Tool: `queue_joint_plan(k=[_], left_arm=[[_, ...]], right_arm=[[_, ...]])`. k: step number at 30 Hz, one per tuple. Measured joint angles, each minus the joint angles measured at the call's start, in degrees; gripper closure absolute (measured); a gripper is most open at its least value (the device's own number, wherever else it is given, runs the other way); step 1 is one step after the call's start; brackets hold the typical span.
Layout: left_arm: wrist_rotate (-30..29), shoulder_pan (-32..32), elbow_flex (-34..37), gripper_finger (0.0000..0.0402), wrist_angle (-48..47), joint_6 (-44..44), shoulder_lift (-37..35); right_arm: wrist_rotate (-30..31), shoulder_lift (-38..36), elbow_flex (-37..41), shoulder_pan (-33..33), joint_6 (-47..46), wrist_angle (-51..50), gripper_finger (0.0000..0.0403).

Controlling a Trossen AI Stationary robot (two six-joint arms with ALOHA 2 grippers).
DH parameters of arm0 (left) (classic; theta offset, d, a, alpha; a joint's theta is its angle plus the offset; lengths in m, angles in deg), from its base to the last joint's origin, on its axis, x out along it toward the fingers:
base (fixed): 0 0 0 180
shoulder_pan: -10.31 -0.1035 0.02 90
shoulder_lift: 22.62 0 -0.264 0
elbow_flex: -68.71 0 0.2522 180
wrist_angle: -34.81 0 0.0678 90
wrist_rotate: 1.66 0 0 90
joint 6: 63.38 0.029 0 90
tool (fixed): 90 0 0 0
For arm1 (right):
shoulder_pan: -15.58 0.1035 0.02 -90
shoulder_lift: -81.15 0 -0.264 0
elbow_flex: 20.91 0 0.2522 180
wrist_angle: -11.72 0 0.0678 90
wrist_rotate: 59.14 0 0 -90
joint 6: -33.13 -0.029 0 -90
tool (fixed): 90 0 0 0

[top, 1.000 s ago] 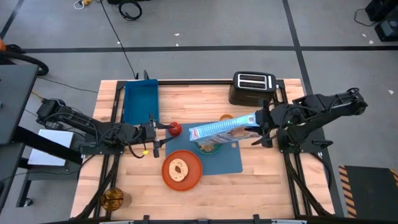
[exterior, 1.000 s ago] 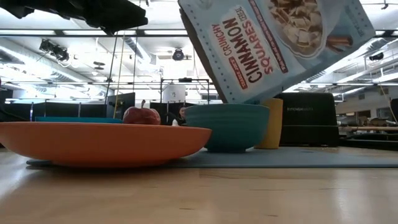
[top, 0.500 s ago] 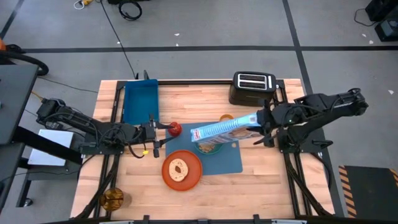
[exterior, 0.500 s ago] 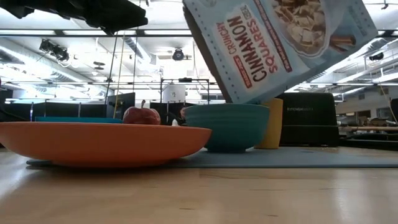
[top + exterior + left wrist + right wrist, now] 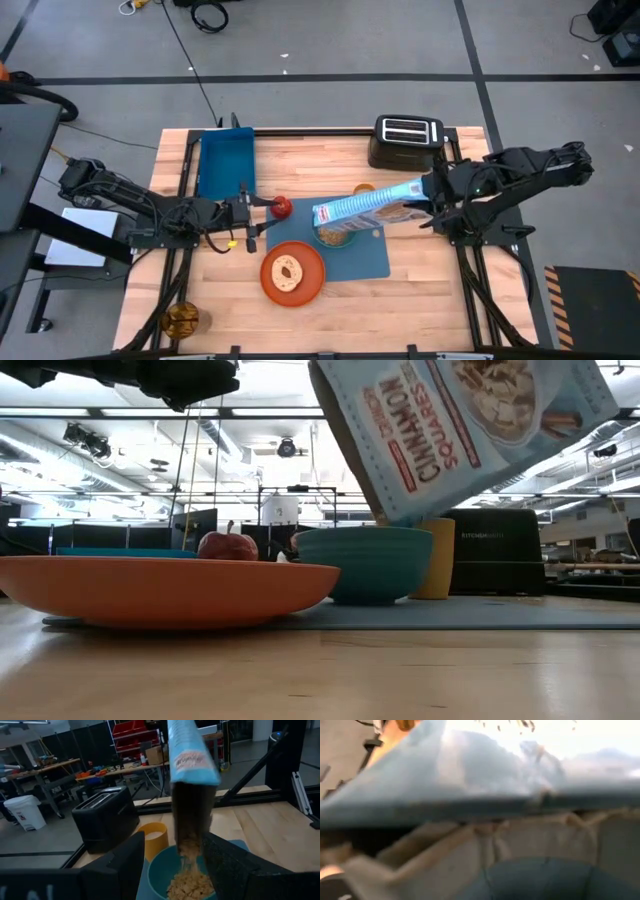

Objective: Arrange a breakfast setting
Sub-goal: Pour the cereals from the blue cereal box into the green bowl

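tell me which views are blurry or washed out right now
Right wrist view: badly smeared, the cereal bag fills it, glare along the top. Left wrist view: fairly sharp on the bowl, its own jaws dark and soft. Low view: ceiling lights glare behind the plate. High view: evenly lit.

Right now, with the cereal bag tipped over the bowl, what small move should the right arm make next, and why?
Probably tip the cereal bag back upright. The right gripper holds it slanted, mouth down, above the teal bowl, and the left wrist view shows cereal falling and a heap already inside. More pouring risks spilling onto the blue placemat. The left gripper waits beside the red apple.
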Motion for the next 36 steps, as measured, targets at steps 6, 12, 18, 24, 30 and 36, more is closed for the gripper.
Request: queue_joint_plan(k=[6, 12, 18, 24, 30, 36], left_arm=[[0.15, -0.52, 0.02, 0.0200, 1.15, 0.07, 0.00], [2.86, -2.16, 0.02, 0.0200, 2.09, 0.75, 0.00], [5.28, -2.89, 0.02, 0.0200, 2.56, 1.10, 0.00], [5.33, -2.89, 0.02, 0.0200, 2.67, 1.14, 0.57], [5.36, -2.89, 0.05, 0.0200, 3.15, 1.51, 2.01], [5.33, -2.93, 0.04, 0.0200, 3.28, 1.75, 1.90]], right_arm=[[-0.12, 0.16, -0.06, -0.37, 1.75, 0.40, 0.0280], [-0.13, 1.15, -0.03, -0.33, 2.44, 1.65, 0.0280], [-0.22, 1.61, -0.10, -0.42, 3.24, 1.83, 0.0280], [1.27, 1.44, -0.05, -0.37, 2.03, 0.88, 0.0280], [-0.05, 1.44, -0.04, -0.39, 2.14, 1.19, 0.0279], [0.51, 0.87, -0.04, -0.37, 1.46, 0.42, 0.0279]])
